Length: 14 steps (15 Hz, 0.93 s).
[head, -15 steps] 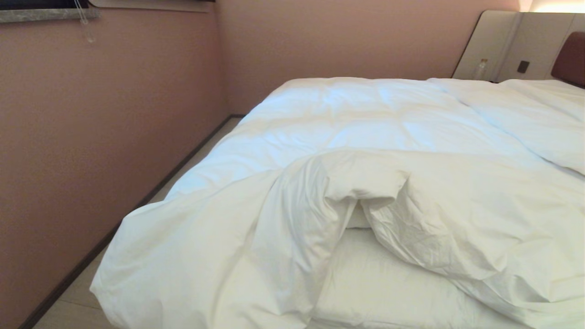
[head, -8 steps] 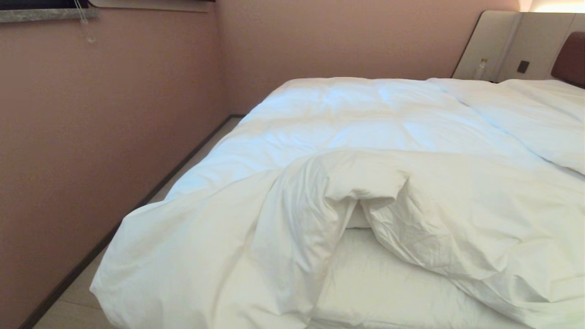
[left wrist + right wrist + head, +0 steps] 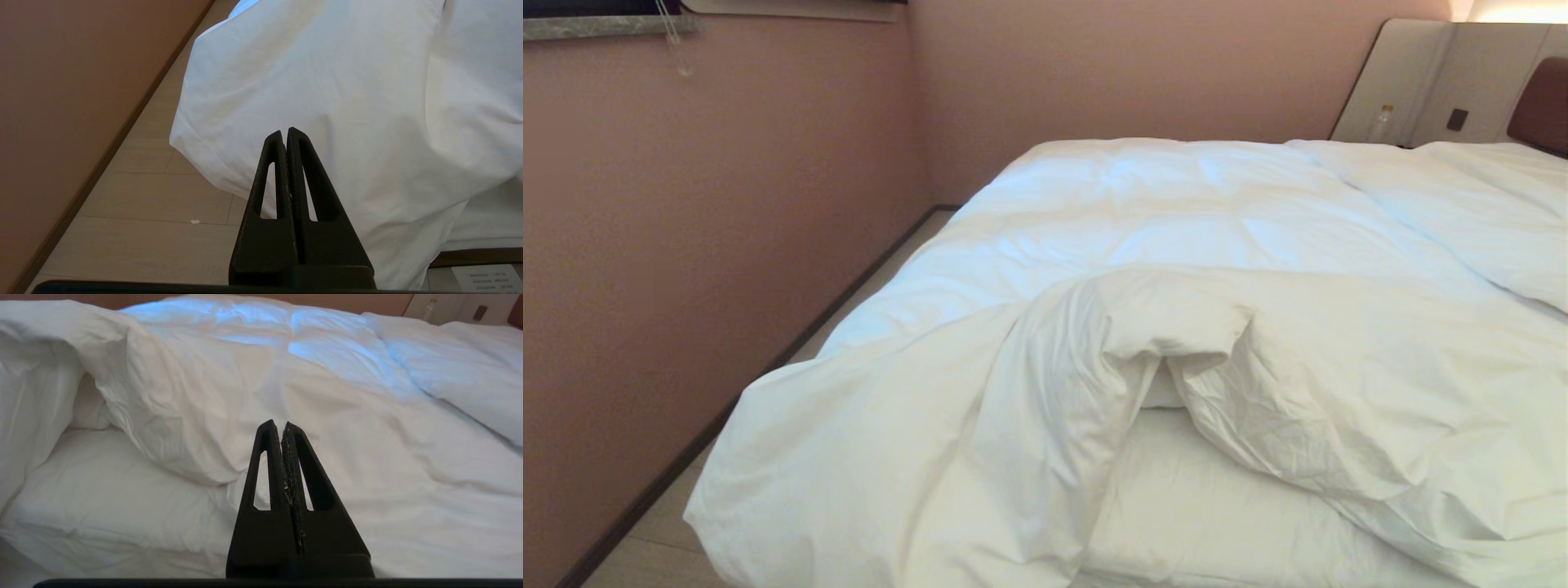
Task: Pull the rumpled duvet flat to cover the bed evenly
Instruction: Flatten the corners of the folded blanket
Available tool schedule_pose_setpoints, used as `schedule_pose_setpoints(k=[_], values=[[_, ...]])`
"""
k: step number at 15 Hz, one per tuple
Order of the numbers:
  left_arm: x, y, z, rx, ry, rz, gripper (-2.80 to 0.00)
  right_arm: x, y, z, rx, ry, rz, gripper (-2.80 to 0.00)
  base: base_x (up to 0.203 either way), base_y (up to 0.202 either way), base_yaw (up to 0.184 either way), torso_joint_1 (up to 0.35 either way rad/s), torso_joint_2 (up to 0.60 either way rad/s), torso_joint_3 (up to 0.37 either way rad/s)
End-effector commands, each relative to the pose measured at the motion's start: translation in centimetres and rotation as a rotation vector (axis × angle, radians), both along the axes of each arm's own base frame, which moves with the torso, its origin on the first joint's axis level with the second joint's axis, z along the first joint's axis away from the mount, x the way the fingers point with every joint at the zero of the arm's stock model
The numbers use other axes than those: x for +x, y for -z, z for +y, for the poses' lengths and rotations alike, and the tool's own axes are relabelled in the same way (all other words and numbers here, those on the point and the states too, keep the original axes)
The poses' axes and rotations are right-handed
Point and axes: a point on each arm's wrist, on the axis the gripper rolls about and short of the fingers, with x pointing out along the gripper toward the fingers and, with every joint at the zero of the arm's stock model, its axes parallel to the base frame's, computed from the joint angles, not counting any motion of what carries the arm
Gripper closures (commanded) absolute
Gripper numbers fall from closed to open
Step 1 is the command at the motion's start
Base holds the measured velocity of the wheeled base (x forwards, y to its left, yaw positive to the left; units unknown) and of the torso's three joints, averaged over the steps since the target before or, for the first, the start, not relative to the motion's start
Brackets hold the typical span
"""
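Observation:
The puffy white duvet (image 3: pixel 1176 229) lies rumpled over the bed (image 3: pixel 1225 523), its near edge folded back so the white-sheeted mattress shows beneath. One corner of the duvet (image 3: pixel 310 81) hangs over the bed's left side toward the floor. Neither arm appears in the head view. My left gripper (image 3: pixel 284 131) is shut and empty, held in front of that hanging corner. My right gripper (image 3: pixel 278 424) is shut and empty too, pointing at the duvet (image 3: pixel 327 416) near the folded-back edge, apart from the cloth.
A pink wall (image 3: pixel 686 245) runs close along the bed's left side, leaving a narrow strip of wooden floor (image 3: pixel 143 228). White bedding lies by the brown headboard (image 3: pixel 1543 102). A small bottle (image 3: pixel 1380 122) stands beside the beige panel.

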Motion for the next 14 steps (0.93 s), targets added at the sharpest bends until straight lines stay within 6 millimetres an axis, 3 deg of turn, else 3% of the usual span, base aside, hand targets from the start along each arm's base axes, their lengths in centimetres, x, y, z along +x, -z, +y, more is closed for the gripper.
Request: schedule_pose_setpoints(k=[1, 3, 5, 10, 14], values=[[0.0, 0.0, 0.0, 0.001, 0.000, 0.000, 0.00, 2.2, -2.5, 0.0, -0.038, -0.001, 0.158, 0.00, 0.000, 0.000, 0.000, 0.000, 0.00, 0.000], [0.0, 0.0, 0.0, 0.001, 0.000, 0.000, 0.00, 5.7, -4.3, 0.0, -0.134, 0.000, 0.298, 0.00, 0.000, 0.000, 0.000, 0.000, 0.00, 0.000], [0.0, 0.0, 0.0, 0.001, 0.000, 0.000, 0.00, 9.3, -4.8, 0.0, -0.246, -0.013, 0.435, 0.00, 0.000, 0.000, 0.000, 0.000, 0.00, 0.000], [0.0, 0.0, 0.0, 0.001, 0.000, 0.000, 0.00, 16.9, -3.9, 0.5, -0.478, -0.133, 0.685, 0.00, 0.000, 0.000, 0.000, 0.000, 0.00, 0.000], [0.0, 0.0, 0.0, 0.001, 0.000, 0.000, 0.00, 21.4, -4.4, 2.7, -0.624, -0.244, 0.721, 0.00, 0.000, 0.000, 0.000, 0.000, 0.00, 0.000]])
